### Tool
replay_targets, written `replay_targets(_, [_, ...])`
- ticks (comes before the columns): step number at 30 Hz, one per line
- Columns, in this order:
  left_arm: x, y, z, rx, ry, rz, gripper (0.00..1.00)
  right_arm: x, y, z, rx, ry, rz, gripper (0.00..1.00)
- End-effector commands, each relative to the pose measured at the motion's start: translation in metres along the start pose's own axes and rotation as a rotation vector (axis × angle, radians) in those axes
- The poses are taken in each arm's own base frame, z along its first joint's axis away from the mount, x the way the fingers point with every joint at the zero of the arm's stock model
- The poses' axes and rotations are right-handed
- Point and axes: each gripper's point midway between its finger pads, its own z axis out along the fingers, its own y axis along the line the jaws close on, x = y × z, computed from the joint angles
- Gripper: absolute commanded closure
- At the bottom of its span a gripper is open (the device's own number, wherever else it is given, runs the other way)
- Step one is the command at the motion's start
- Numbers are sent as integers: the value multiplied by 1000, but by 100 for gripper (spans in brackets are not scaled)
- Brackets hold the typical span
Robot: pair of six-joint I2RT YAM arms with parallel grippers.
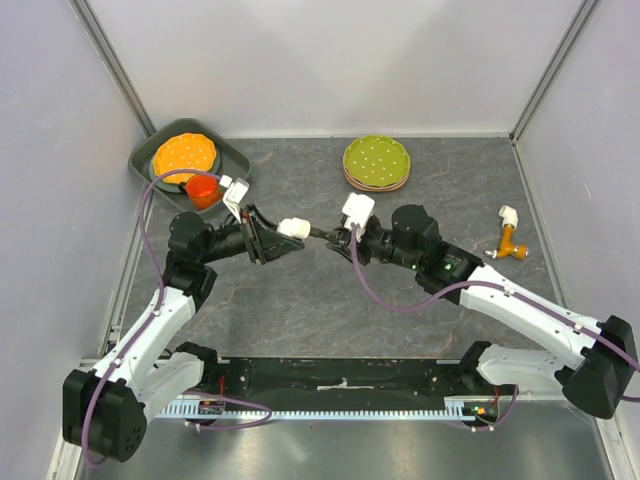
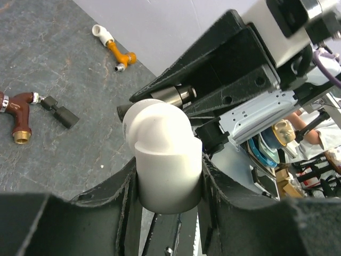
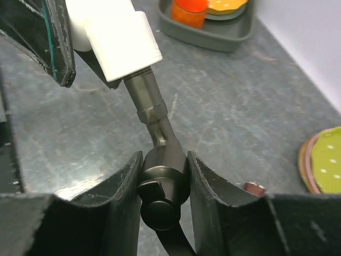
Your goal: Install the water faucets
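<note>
Left wrist view: left jaws closed narrow on the white elbow fitting [image 2: 162, 160], pinching its lower barrel from both sides. The rounded bend stands above the jaws.

Right wrist view: right jaws pinched on the dark grey tap [image 3: 160, 178] at its knobbed end. The stem runs up and to the left from the jaws, tilted, with its hex collar just short of the elbow's square-edged mouth. The stem end meets that mouth. Threaded in or only touching, I cannot tell, since the joint sits in shadow.

Top external view: the two parts meet mid-counter between the arms, fitting on the left and tap on the right. Both are held up off the counter [image 1: 300, 320].

Outward from there:
- Reddish-brown tap [image 2: 18, 114] lies flat on the counter, brass end near. A small dark handle piece [image 2: 58, 113] is just beside its chrome tip.
- Orange tap [image 1: 512, 238] with a white end lies near the right wall, well apart from the arms.
- Stack of green dotted plates [image 1: 376, 162] at far centre.
- Grey tray [image 1: 225, 145] in the far left corner holds an orange plate [image 1: 184, 155]. An orange cup [image 1: 203, 190] sits at the tray's near edge.
</note>
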Motion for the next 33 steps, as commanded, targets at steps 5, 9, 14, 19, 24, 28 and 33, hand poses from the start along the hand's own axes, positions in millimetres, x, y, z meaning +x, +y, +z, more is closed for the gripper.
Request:
replay_targets(5, [18,-45,-5,183,127,184,98,-46,-42,-19,-114,-134,301,91])
replay_targets(9, [24,-48,-5,194,152,228,98,-45,-44,-20,-246,-123,403,95])
replay_targets(14, [33,-59,-7,239,191,280,98,-50,-25,-25,-481,-116,491,96])
replay_targets(19, [43,-77,-12,326,218,360,98,-40,-28,-21,-498,-91,528,95])
replay_targets(24, [50,-87,-17,385,236,400,98,-31,-35,-16,-470,-74,554,82])
replay_targets(28, [46,-83,-14,354,223,383,98,-35,-42,-19,-406,-95,527,47])
replay_targets(33, [40,-63,-2,255,199,286,98,-39,-68,-24,-196,-133,465,23])
